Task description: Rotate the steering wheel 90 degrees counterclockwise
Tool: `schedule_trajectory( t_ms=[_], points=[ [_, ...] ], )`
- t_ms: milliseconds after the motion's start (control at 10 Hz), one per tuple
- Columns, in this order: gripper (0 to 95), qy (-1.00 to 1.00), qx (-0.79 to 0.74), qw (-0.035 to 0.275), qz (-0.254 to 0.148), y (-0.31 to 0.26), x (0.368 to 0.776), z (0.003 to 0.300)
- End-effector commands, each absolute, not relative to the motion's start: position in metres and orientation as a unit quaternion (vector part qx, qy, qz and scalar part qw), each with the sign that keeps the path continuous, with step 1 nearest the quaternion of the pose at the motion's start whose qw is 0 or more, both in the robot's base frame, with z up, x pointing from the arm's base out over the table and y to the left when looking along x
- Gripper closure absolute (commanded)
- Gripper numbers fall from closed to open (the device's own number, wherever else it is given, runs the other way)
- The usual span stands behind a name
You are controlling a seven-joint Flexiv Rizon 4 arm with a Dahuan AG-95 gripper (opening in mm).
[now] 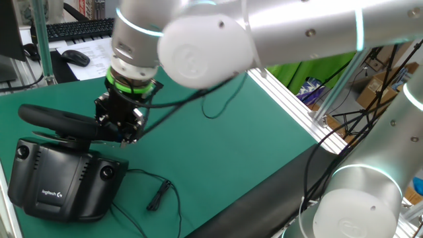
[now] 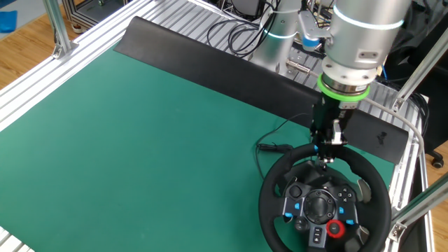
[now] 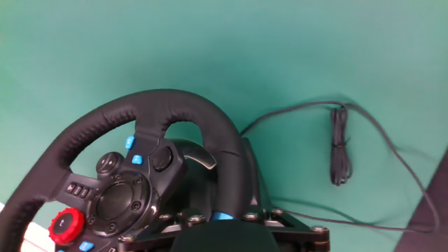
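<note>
Green mat [image 2: 140, 133] on aluminium-framed table [image 2: 203, 17]; keyboard [image 1: 79, 28] on desk behind.

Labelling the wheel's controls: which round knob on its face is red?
The red dial low on the steering wheel face, beside the hub. The other round knobs are black, and the small buttons are blue.

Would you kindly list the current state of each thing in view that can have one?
steering wheel: mounted on its base, tilted, rim between the gripper's fingers at its far edge.
gripper: pointing down, closed on the wheel rim.
cable: loose on the green mat, partly bundled.
black base: resting flat on the mat.
</note>
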State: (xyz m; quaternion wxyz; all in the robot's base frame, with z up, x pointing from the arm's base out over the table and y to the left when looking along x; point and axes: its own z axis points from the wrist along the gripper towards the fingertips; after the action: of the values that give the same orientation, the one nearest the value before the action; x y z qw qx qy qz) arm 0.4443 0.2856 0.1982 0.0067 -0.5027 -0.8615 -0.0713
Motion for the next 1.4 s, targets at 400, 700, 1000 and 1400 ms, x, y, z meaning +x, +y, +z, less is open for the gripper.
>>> schedule_trajectory(
  t_ms=[400, 700, 1000, 1400],
  points=[
    [57.0, -0.839, -0.535, 0.042, -0.094, 0.295, 0.429, 0.213],
    [95.0, -0.838, -0.532, 0.042, -0.110, 0.296, 0.428, 0.211],
    [95.0, -0.850, -0.515, 0.025, -0.112, 0.291, 0.437, 0.205],
    [95.0, -0.875, -0.474, 0.018, -0.103, 0.274, 0.449, 0.190]
  ],
)
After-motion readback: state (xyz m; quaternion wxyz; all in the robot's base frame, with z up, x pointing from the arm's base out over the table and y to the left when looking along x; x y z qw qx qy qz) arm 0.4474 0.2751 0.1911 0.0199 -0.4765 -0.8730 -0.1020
